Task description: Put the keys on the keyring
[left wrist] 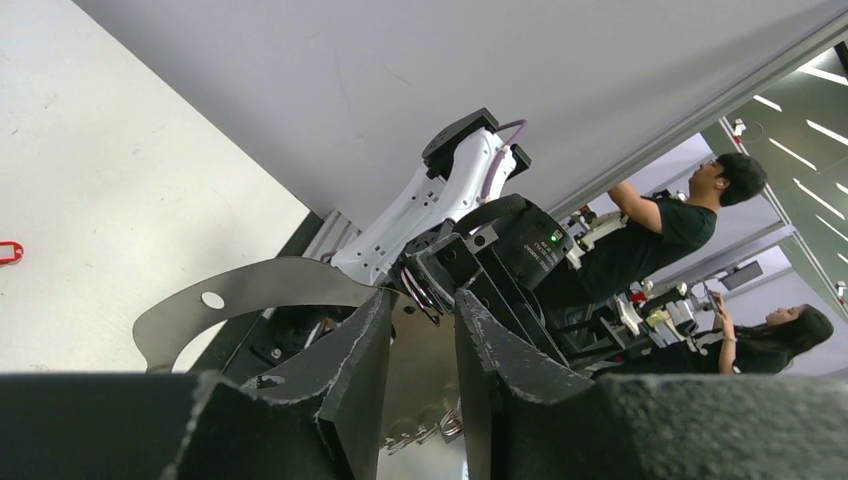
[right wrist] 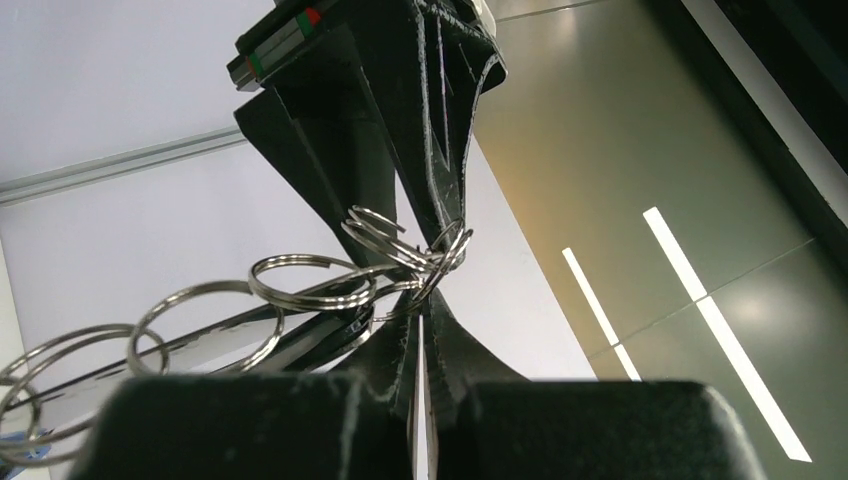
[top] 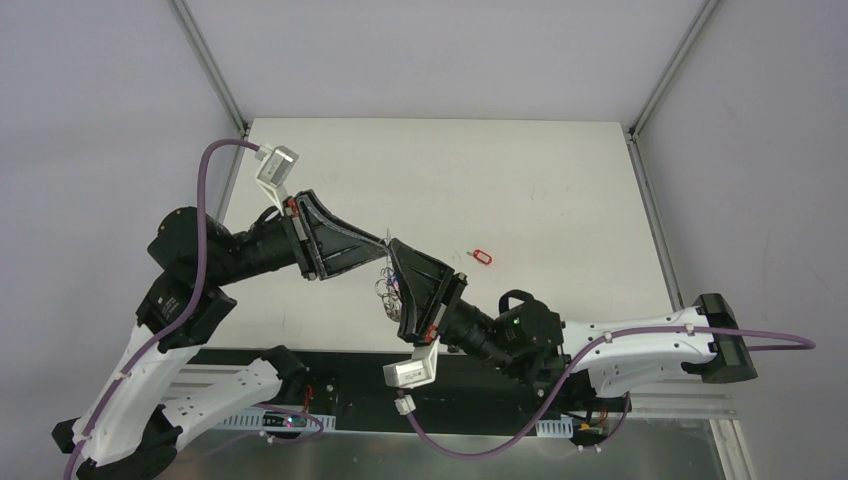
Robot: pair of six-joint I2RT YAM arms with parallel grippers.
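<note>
The keyring (top: 385, 290) hangs in mid-air between my two grippers, above the table's near middle. My left gripper (top: 383, 241) is closing on it; in the left wrist view a flat silvery band (left wrist: 250, 285) curves in between the fingers of the left gripper (left wrist: 420, 300), with small rings below. My right gripper (top: 392, 247) meets it tip to tip and is shut on the ring cluster (right wrist: 310, 285), its jaws showing only a thin slit at the right gripper's tip (right wrist: 425, 325). The red key (top: 482, 257) lies alone on the table; it also shows in the left wrist view (left wrist: 8, 252). The blue keys are not clearly visible.
The white table (top: 560, 180) is bounded by metal frame posts at the back corners and a black rail along the near edge. The left arm's fingers (right wrist: 400, 120) fill the top of the right wrist view. Two people stand beyond the cell in the left wrist view.
</note>
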